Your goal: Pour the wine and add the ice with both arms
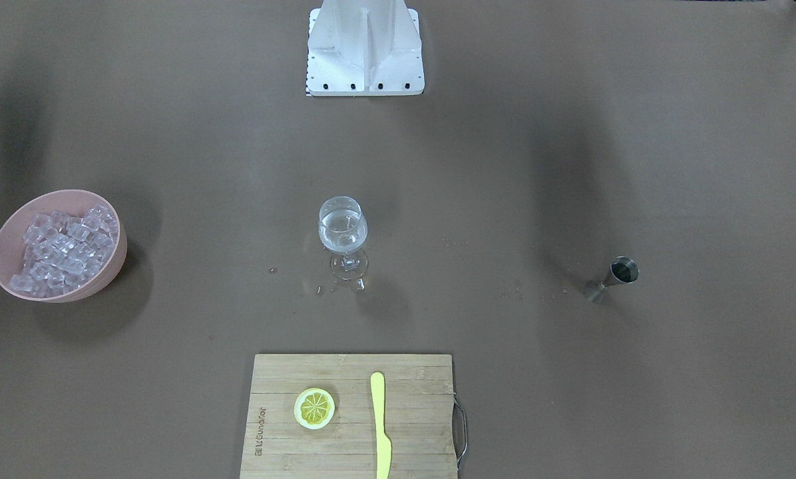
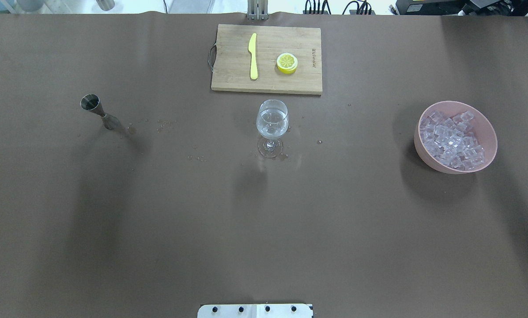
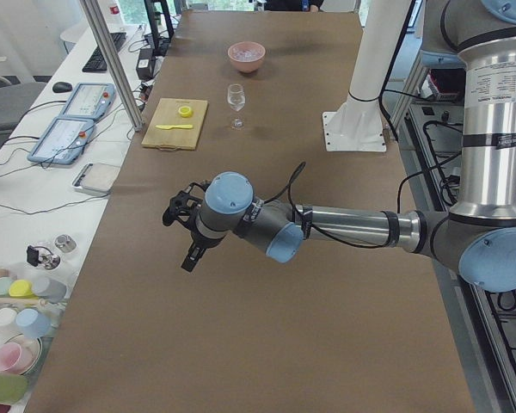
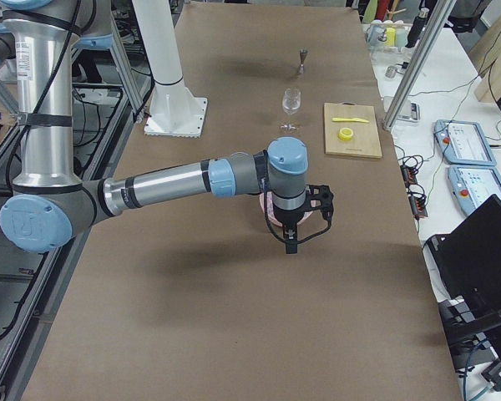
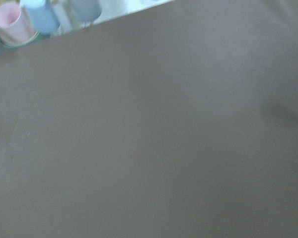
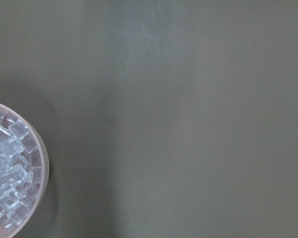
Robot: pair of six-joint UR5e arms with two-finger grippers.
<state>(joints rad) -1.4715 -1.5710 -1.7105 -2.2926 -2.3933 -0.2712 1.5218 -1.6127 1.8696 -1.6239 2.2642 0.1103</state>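
Observation:
A stemmed glass (image 1: 343, 229) stands at the table's middle with colourless wine in its bowl; it also shows in the overhead view (image 2: 272, 121). A pink bowl (image 2: 489, 132) full of ice cubes (image 2: 451, 137) stands on the robot's right. A steel jigger (image 2: 98, 111) stands upright on its left. The left gripper (image 3: 189, 245) hangs over bare table, far from the glass. The right gripper (image 4: 290, 238) hangs just beside the bowl; the right wrist view shows the ice (image 6: 7, 168). I cannot tell whether either gripper is open or shut.
A wooden board (image 2: 228, 79) with a yellow knife (image 2: 253, 55) and a lemon slice (image 2: 287, 62) lies beyond the glass. Water drops (image 2: 167, 124) dot the table between jigger and glass. The white pedestal (image 1: 365, 46) stands at the robot's side.

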